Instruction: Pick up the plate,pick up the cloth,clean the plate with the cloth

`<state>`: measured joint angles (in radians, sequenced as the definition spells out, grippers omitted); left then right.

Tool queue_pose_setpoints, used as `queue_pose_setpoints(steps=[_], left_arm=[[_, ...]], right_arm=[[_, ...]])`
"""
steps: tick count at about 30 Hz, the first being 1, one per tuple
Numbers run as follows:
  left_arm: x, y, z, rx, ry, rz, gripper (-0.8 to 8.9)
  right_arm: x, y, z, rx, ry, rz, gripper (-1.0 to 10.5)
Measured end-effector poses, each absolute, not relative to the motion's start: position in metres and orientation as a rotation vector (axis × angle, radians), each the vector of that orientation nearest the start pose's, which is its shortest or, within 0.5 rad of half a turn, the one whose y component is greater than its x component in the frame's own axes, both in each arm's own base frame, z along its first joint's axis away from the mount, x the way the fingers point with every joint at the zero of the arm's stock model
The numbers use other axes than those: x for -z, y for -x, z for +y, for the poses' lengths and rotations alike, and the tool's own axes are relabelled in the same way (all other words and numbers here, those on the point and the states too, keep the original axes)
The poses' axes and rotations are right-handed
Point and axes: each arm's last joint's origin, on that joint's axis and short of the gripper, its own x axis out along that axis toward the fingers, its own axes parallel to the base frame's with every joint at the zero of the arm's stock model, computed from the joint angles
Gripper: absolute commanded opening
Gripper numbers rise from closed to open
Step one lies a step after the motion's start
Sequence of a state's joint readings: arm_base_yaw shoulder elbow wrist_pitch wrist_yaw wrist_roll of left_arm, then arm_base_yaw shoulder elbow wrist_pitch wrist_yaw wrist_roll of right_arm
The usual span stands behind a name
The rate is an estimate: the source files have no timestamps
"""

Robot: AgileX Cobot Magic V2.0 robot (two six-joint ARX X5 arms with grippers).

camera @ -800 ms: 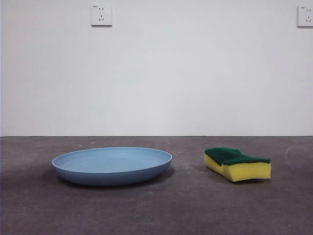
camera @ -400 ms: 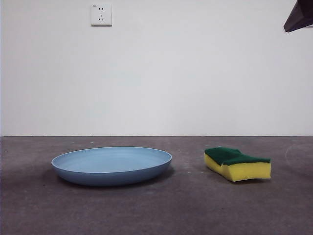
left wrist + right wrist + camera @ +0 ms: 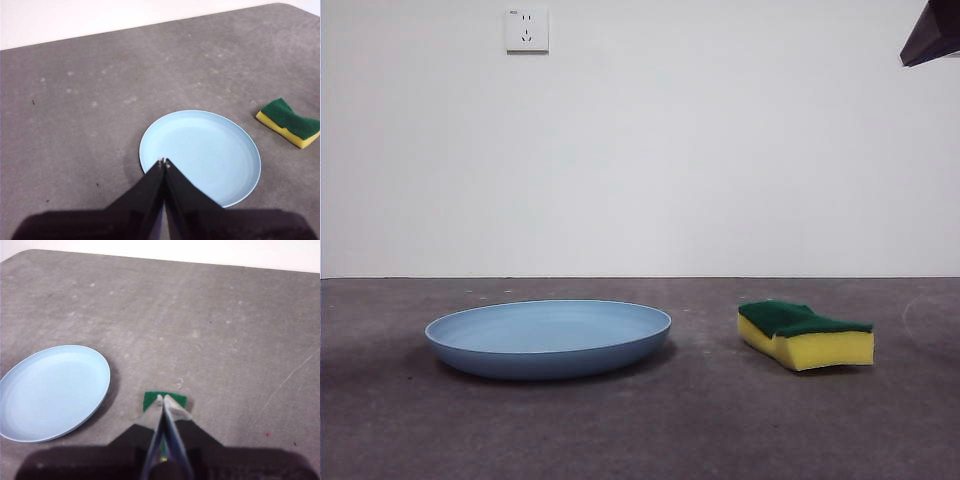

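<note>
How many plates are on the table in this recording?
1. The light blue plate lies flat on the grey table, apart from the yellow and green sponge. Both wrist views show the same plate, and nothing is stacked on it; no other plate shows.

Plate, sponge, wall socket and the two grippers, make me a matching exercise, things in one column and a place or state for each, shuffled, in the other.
Things:
1. plate
2. sponge
3. wall socket
4. left gripper
5. right gripper

Place or state:
A. yellow with a green top, lying flat on the table
B. jaws shut, above the sponge
C. light blue, empty
D. jaws shut, above the plate's rim
E. white, high on the wall

Pairs: 1-C, 2-A, 3-E, 4-D, 5-B
</note>
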<state>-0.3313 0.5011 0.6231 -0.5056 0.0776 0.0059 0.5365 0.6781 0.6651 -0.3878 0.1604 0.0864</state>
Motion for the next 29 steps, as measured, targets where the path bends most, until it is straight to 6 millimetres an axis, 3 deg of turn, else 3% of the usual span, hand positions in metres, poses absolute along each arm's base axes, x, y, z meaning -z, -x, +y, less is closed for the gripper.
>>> queue_pose_setpoints(steps=[8,13,21,29], left_arm=[[-0.285,-0.105,-0.036,0.363,-0.081,0.362,-0.03],[-0.286,-0.103,-0.03,0.32,-0.088,0.213,-0.03],[-0.229,-0.103,-0.021,0.255,-0.077,0.048,-0.03],[-0.187,-0.1,-0.015,0.249,-0.058,0.044,-0.03]], right_arm=[[-0.288,-0.13,0.072,-0.354,0.053,0.395,0.0],[-0.288,-0.13,0.072,-0.354,0.053,0.395,0.0],[-0.288,-0.13,0.072,-0.354,0.053,0.395,0.0],[-0.288,-0.13,0.072,-0.354,0.053,0.395,0.0]])
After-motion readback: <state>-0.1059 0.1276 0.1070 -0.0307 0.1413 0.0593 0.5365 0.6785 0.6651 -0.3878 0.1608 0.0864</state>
